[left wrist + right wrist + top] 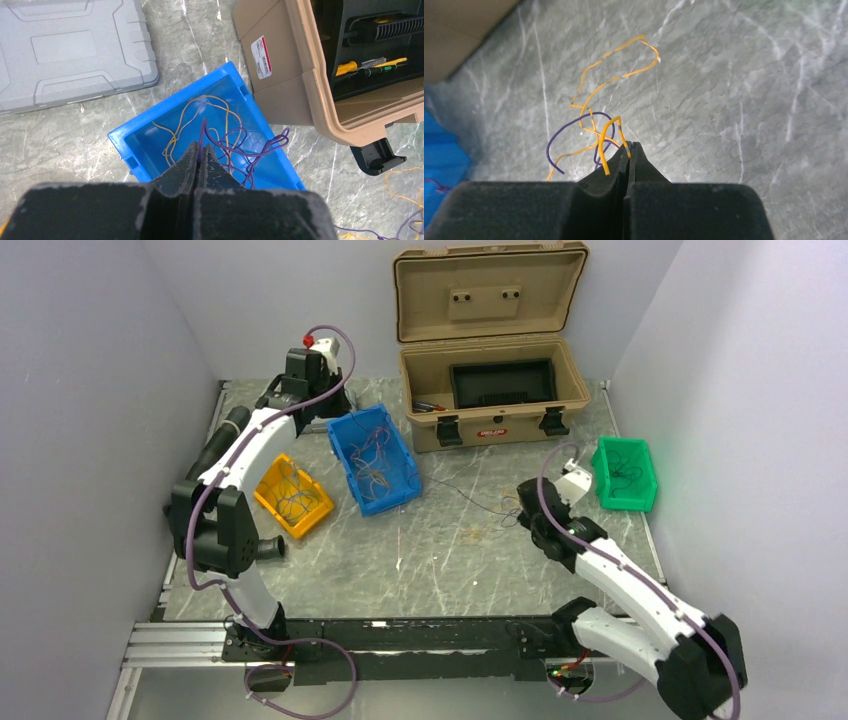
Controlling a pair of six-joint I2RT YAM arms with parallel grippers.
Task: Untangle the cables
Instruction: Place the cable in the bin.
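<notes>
The purple wire [203, 132] is pinched in the closed left gripper [201, 156], directly over the blue bin [145, 125] mid-frame; right gripper [629, 150] clamps orange wire [600, 147].

Left black gripper [200, 159], 11 o'clock, clamps thin purple wire [203, 132]; right black gripper [629, 150], 3 o'clock, clamps thin orange wire [600, 143].

On my feed the grey marbled table [450, 560] carries an open tan toolbox [495, 430] at its far edge, lid upright, with a black tray [500, 385] inside. A blue bin [392, 502] sits just beside the toolbox's front left corner. A yellow bin [315, 523] lies nearer the left edge and a green bin [625, 502] at the right edge. My left wrist camera shows a flat grey case [70, 47] lying apart from the blue bin.
</notes>
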